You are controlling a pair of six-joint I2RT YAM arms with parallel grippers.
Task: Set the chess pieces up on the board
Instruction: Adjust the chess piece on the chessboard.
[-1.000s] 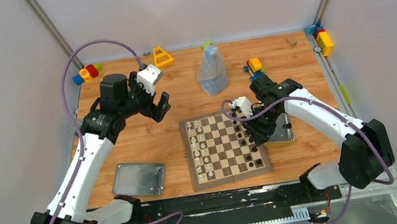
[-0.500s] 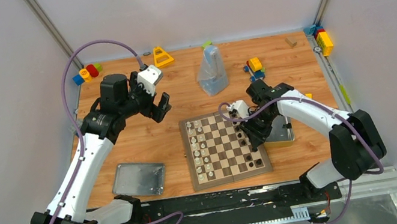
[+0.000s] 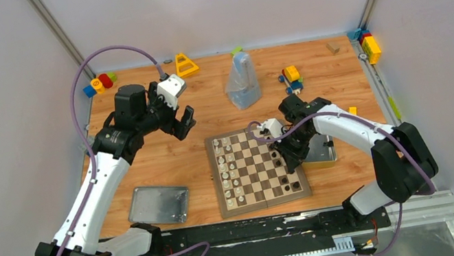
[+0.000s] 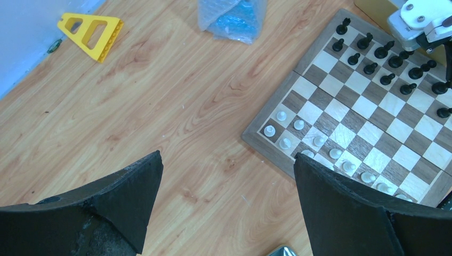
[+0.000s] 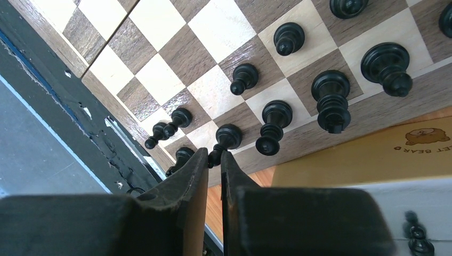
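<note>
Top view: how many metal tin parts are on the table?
2: the lid left of the chessboard; the tin beside its right edge, partly under the right arm.

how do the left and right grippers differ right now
The left gripper is wide open; the right gripper is pinched on the head of a black piece. The left gripper hangs over the wooden table, off the board; the right gripper is low over the board's black side. Both have black fingers.

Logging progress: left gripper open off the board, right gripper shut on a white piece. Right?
No: the right gripper is shut on a black piece, as the right wrist view shows. The left gripper is open off the board.
</note>
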